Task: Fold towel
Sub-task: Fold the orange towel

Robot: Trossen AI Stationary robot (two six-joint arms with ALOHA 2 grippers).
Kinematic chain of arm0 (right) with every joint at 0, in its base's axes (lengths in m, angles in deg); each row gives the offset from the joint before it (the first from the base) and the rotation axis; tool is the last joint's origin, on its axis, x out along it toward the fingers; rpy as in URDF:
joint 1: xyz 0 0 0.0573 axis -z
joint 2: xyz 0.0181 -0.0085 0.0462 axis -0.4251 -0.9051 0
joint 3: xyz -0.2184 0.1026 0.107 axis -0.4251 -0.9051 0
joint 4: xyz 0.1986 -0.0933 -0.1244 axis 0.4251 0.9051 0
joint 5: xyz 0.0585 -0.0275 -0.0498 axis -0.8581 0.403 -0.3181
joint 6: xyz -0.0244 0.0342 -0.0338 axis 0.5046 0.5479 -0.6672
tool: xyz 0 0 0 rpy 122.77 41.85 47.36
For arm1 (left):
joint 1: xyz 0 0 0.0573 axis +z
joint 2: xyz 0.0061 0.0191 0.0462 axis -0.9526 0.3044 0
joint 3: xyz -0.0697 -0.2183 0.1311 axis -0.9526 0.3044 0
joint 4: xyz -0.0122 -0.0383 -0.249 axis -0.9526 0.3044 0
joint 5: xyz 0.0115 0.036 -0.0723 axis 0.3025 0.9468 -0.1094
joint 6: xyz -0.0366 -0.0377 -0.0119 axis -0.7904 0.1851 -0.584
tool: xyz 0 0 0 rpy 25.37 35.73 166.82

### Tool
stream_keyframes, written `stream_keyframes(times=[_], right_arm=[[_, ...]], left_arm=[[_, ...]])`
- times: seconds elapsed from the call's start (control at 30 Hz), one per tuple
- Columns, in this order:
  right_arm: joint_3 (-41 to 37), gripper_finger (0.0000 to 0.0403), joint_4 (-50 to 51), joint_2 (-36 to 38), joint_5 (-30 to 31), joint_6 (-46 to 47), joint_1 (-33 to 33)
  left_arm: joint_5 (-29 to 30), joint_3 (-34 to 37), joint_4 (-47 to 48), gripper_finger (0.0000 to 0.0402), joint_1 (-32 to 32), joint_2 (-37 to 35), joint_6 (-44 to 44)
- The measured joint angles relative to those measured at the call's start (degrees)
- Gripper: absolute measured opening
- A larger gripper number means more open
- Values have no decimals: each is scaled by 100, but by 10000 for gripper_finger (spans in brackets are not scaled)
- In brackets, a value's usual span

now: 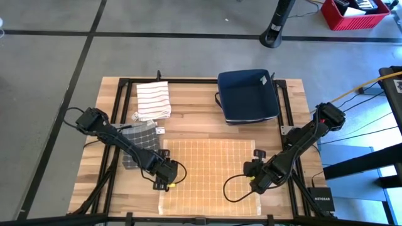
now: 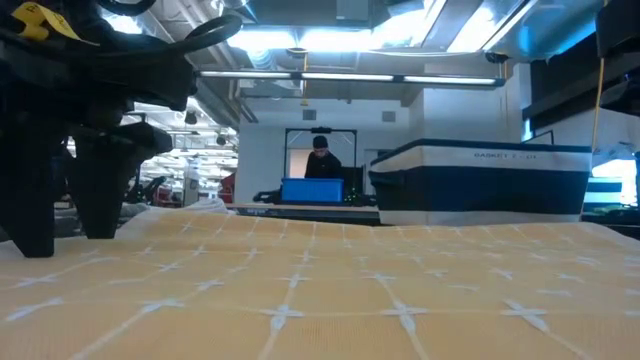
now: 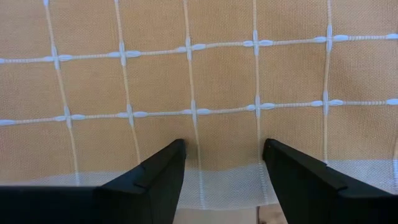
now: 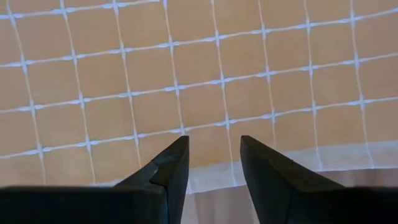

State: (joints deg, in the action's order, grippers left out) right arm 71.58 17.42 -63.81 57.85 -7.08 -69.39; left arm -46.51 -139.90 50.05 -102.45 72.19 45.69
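An orange towel (image 1: 210,172) with a white grid lies spread flat on the wooden table (image 1: 113,94), toward its near edge. My left gripper (image 3: 222,149) points down, open, over the towel's white left hem (image 3: 217,180). In the low view its fingers (image 2: 65,235) reach down to the cloth's surface. My right gripper (image 4: 214,146) points down, open, over the towel's right hem (image 4: 211,177), at the towel's right edge (image 1: 252,179). My left gripper stands open with its fingertips (image 3: 174,152) at the towel's left hem, coming from above. Whether they touch the cloth I cannot tell. My right gripper hangs open over the right hem, and does not touch it.
A folded white striped cloth (image 1: 154,100) and a dark checked cloth (image 1: 139,141) lie at the table's left. A navy basket (image 1: 248,95) stands at the far right. A person (image 2: 322,160) shows in the room beyond the table.
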Motion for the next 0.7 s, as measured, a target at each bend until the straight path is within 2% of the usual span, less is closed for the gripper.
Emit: stream_keyframes(times=[0.13, 0.37, 0.47, 0.7], right_arm=[[0, 147, 86, 0, -49, 10, -36], [-238, 147, 48, 0, -807, -51, -37], [-555, 147, -312, 0, -923, -98, -31], [-686, 147, -605, 136, -1164, -533, 353]], left_arm=[[-5, 2, 23, 208, -2, 55, -44], [-100, 9, 39, 205, 2, 50, -294], [-121, 11, 42, 205, 2, 52, -315], [-144, 15, 43, 205, 24, 56, -335]])
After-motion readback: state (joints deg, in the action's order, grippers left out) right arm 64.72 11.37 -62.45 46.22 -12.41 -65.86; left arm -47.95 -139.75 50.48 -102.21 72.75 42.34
